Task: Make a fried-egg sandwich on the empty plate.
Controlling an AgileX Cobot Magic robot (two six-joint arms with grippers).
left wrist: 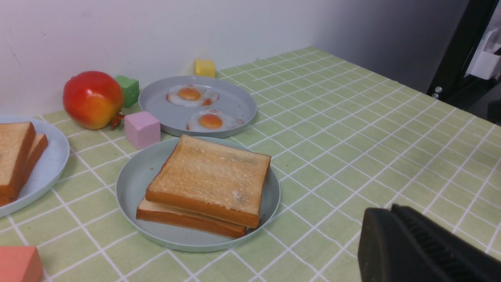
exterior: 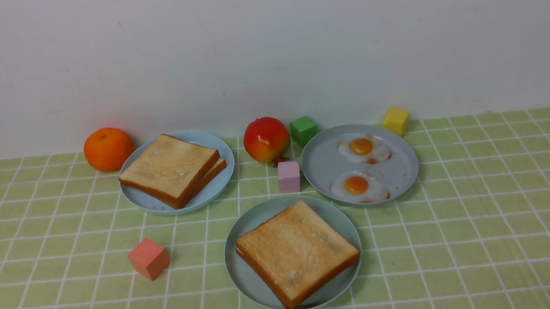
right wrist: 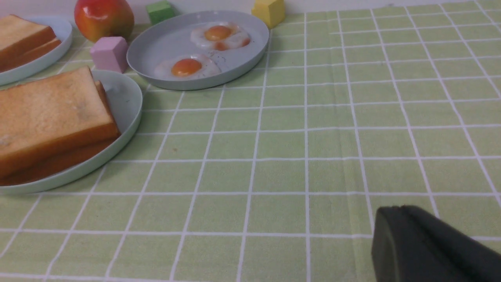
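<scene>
The pale teal plate [exterior: 240, 277] sits front centre and carries the sandwich: a golden toast slice [exterior: 296, 252] stacked on a second slice [left wrist: 176, 219]. No egg shows between them; the gap is too thin to tell. Two fried eggs [exterior: 363, 148] [exterior: 358, 186] lie on the greyish-blue plate [exterior: 320, 163] behind it on the right. Neither gripper appears in the front view. My left gripper [left wrist: 391, 209] is shut and empty, above the cloth away from the teal plate [left wrist: 137, 176]. My right gripper [right wrist: 399, 209] is shut and empty, well apart from that plate [right wrist: 127, 98].
A sky-blue plate [exterior: 208, 192] with two toast slices [exterior: 169, 168] stands back left. Along the wall are an orange [exterior: 108, 149], a red apple [exterior: 266, 139], a green cube [exterior: 303, 130] and a yellow cube [exterior: 396, 120]. A pink cube [exterior: 289, 176] and a salmon cube [exterior: 148, 258] lie nearer.
</scene>
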